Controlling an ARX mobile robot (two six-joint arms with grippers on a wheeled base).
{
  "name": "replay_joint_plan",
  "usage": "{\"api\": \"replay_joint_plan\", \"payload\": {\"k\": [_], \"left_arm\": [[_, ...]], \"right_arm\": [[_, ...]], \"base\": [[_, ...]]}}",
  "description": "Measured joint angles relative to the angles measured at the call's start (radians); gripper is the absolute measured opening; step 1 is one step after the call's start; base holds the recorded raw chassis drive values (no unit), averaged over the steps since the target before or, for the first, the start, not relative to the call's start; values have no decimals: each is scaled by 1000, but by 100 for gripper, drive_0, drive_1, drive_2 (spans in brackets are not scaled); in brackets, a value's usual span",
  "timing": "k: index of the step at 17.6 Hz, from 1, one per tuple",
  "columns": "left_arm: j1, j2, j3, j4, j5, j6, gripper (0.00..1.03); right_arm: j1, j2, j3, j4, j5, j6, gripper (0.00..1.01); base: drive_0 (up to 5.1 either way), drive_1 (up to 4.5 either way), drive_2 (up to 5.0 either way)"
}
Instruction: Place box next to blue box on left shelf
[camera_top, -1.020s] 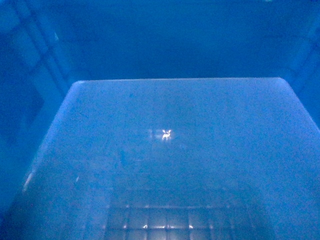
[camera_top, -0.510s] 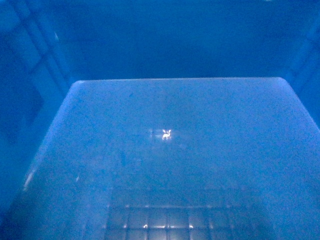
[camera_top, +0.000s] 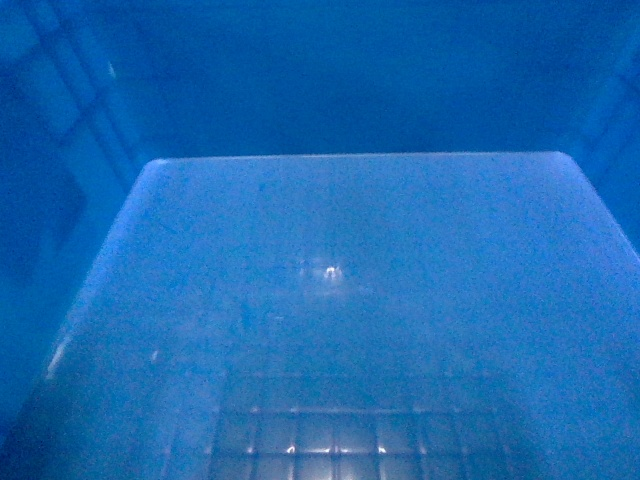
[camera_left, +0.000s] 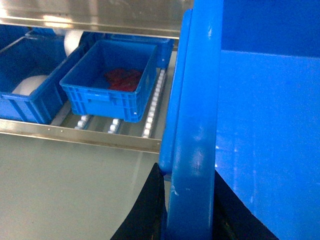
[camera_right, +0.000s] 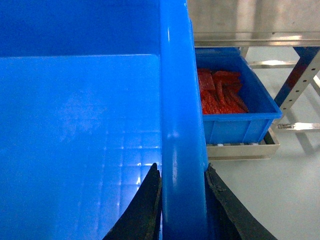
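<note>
The box (camera_top: 340, 300) fills the head view, carried level, short of the shelf (camera_left: 90, 137). Left gripper (camera_left: 190, 210) and right gripper (camera_right: 182, 200) each clamp a rim. Steer it, probably, toward eleven o'clock beside the shelved crate (camera_left: 107, 82), keeping both grips even.

Left gripper (camera_left: 189, 210) and right gripper (camera_right: 182, 200) each clamp, seemingly firmly, a box (camera_top: 350, 300) wall.
</note>
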Motion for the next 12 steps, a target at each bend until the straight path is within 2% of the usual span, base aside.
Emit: {"api": "replay_joint_plan", "payload": {"k": [12], "left_arm": [[0, 0, 0, -2, 1, 0, 13]], "right_arm": [[0, 0, 0, -3, 0, 0, 17]], "base": [[0, 0, 0]]}}
